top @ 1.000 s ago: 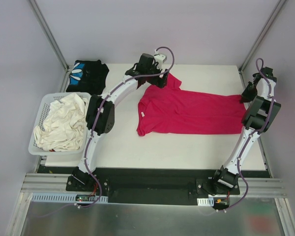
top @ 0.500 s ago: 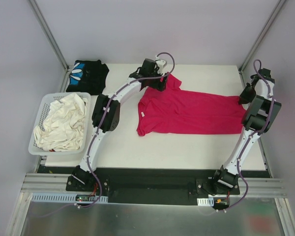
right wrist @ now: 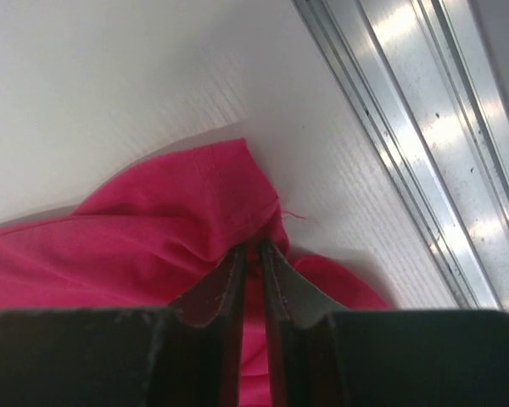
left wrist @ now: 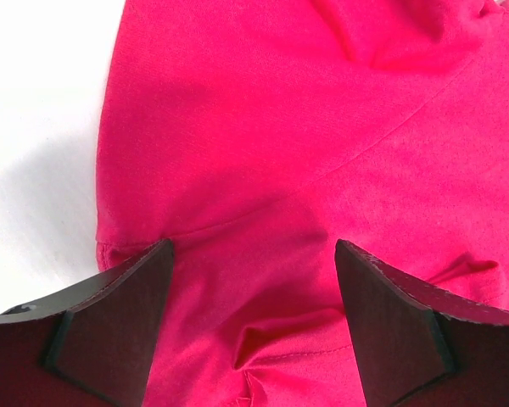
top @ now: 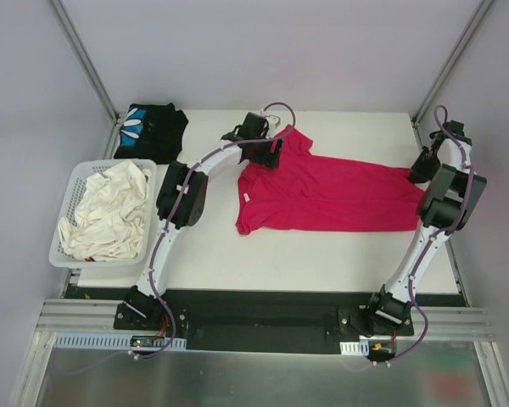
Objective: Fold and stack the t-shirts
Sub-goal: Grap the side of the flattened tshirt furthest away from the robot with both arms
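The left gripper (left wrist: pixel 253 250) stands wide open. Its dark fingers (left wrist: pixel 110 314) straddle the shoulder-and-sleeve seam of the plain magenta-red cloth t-shirt (top: pixel 331 195), low over the cloth but closed on nothing. The right gripper (right wrist: pixel 253 248) is drawn almost together, with a peak of the shirt's hem corner pulled up between its tips. This reads as a pinch on that corner, close to the right edge of the white bench (top: pixel 322 254).

The t-shirt lies spread flat across the middle of the bench, collar end toward the left edge and hem toward the right. By the far left corner sits the black cloth t-shirt with a blue-and-white print (top: pixel 153 127), bundled compactly. At the left edge stands a white plastic lattice basket (top: pixel 68 182) holding crumpled cream cloth (top: pixel 106 212).

The step in hand looks like setting up the first fold of the magenta shirt. The next move calls for the left fingers to close on the far shoulder, while the right gripper opens and lets go of the hem corner.
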Tool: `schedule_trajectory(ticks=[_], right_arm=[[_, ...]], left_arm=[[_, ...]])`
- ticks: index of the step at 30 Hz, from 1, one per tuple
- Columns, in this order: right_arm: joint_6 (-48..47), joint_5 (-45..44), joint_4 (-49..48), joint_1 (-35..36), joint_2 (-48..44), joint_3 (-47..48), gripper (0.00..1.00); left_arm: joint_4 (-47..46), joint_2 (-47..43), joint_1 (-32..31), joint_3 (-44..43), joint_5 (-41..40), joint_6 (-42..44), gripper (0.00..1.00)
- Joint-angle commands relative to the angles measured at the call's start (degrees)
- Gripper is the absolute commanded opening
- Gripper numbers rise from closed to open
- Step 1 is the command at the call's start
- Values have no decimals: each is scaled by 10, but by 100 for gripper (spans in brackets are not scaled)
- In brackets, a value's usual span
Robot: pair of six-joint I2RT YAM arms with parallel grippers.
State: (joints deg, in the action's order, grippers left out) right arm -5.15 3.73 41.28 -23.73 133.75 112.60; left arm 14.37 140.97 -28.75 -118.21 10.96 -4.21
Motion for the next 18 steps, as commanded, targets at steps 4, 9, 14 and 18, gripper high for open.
schedule_trajectory(ticks=[4, 9, 14, 18], right_arm=[[10, 8, 0, 3, -78, -34, 23], [11, 4, -14, 6, -134, -69, 25], [9, 3, -8, 12, -186, -85, 26], [14, 8, -22, 16, -235, -128, 26]], left_arm=[[15, -65, 7, 57, -37, -33, 77], [23, -101, 7, 94, -52, -51, 77], [43, -165, 7, 154, -81, -65, 77], [53, -227, 5, 218, -106, -84, 76]])
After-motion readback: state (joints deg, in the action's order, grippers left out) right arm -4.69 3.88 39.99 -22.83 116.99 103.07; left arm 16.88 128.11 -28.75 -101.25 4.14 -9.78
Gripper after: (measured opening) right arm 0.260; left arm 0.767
